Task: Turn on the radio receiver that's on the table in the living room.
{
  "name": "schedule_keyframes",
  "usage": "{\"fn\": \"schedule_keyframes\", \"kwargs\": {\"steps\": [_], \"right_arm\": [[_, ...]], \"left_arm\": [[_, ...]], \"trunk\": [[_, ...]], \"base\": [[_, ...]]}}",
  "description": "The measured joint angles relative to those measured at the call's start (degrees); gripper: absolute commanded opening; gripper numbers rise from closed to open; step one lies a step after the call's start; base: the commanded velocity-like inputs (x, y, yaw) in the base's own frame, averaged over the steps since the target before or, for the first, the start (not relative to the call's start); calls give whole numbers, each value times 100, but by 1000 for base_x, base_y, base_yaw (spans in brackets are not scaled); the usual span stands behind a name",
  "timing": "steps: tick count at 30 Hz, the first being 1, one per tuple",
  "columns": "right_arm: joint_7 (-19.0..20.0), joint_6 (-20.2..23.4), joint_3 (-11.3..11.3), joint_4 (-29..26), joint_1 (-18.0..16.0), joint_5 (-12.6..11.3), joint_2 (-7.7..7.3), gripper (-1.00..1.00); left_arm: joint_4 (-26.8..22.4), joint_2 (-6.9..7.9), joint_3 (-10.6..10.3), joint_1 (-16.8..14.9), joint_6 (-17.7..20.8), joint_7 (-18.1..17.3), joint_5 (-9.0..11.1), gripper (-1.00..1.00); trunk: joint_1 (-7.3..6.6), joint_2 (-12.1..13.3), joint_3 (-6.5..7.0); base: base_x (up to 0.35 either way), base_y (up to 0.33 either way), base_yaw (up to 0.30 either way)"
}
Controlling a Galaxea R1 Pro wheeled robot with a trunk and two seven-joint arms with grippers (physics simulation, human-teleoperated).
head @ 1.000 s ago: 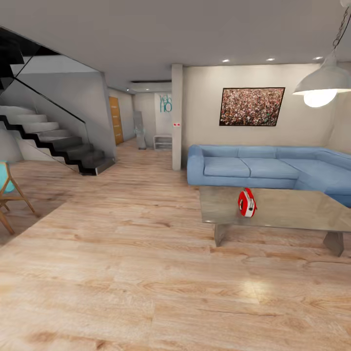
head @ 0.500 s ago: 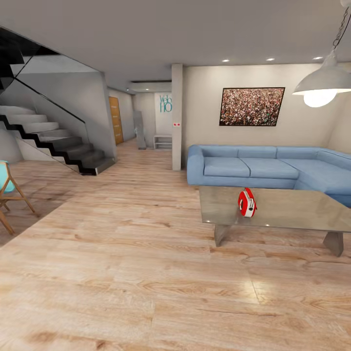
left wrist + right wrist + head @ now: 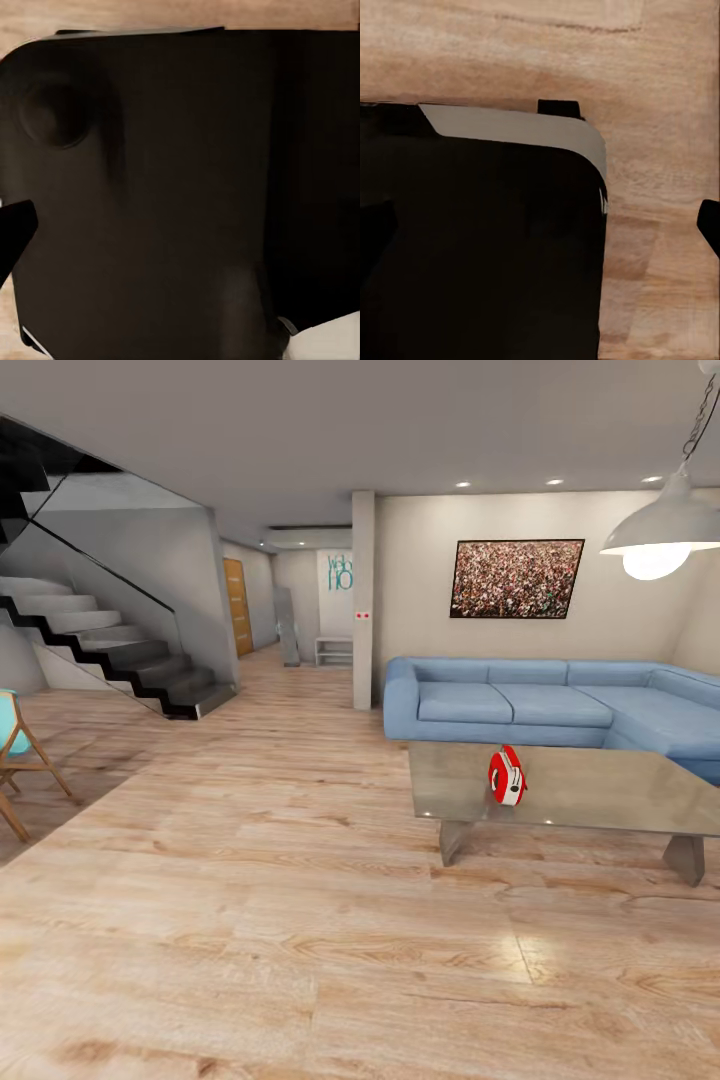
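Red radio receiver (image 3: 507,775) upright on near-left part of grey worktop (image 3: 600,790), blue sofa (image 3: 520,705) behind. Tool state, L and R: can't tell.

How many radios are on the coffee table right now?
1. The red radio receiver stands upright on the grey table, left of its middle, in front of the blue sofa. Nothing else shows on the tabletop.

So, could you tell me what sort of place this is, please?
Likely a home living room: a blue sofa, a low table with a red radio, and stairs.
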Motion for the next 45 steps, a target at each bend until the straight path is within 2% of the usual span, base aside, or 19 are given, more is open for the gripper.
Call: {"fn": "schedule_keyframes", "kwargs": {"steps": [1,2,3,4,5,9,11,13,14,16,19,20,22,26,39,42,45], "right_arm": [[1,32,0,-33,-33,6,-32,100],[2,298,-3,-328,-157,13,-93,100],[3,558,-2,-1124,-286,18,-105,100],[5,826,-1,-2261,-440,23,-112,100],[15,1062,3,-2609,-692,26,-116,100],[49,1458,-17,-2769,-1009,36,-212,100],[54,1522,-23,-2844,-1165,31,-250,100],[61,1574,-28,-2881,-1426,8,-349,100],[78,1589,-33,-2890,-1574,-15,-485,100],[172,1596,-35,-2890,-1710,-57,-659,100],[573,1670,-38,-2887,-1850,-174,-960,100],[825,1776,-38,-2888,-1876,-229,-1065,100],[1036,1840,-41,-2887,-1889,-279,-1126,100],[1225,1872,-45,-2879,-1902,-336,-1180,100],[1246,1823,-43,-2872,-1903,-338,-1179,100],[1239,1810,-98,-2872,-1903,-340,-1186,100],[1236,1681,-306,-2870,-1904,-330,-1188,100]], "left_arm": [[-32,2,0,0,-32,0,-2,100],[-400,5,4,3,-171,-4,-5,100],[-1232,4,6,2,-128,-1,-7,100],[-2218,-2,7,-14,-8,13,-12,100],[-2375,-10,8,-6,197,46,-15,100],[-3150,-30,4,-127,1397,157,-31,100],[-3409,-28,3,-263,1778,187,-40,100],[-3548,-17,2,-465,1974,218,-45,100],[-3594,-8,2,-589,2020,227,-46,100],[-3665,-2,2,-711,2041,233,-46,100],[-3907,-8,2,-850,2056,235,-46,100],[-4052,-13,2,-882,2062,240,-47,100],[-4205,-14,2,-908,2066,242,-46,100],[-4396,-25,2,-960,2074,244,-52,100],[-4393,-33,2,-975,2079,514,-73,100],[-4393,-42,2,-975,2074,819,-69,100],[-4387,-60,-4,-975,2072,1197,-58,100]], "trunk": [[0,0,0],[0,0,-1],[0,0,-1],[0,0,1],[0,0,1],[0,0,1],[0,0,1],[0,0,1],[0,0,1],[0,0,1],[0,0,0],[0,0,0],[0,0,0],[0,0,0],[0,0,0],[0,0,0],[0,0,0]], "base": [[0,0,0],[0,0,0],[0,0,0],[0,0,0],[0,0,0],[0,0,0],[0,0,0],[0,0,0],[0,0,0],[0,0,0],[3,0,0],[28,0,0],[130,-2,0],[270,-48,0],[321,-88,0],[314,-170,0],[293,-203,0]]}}
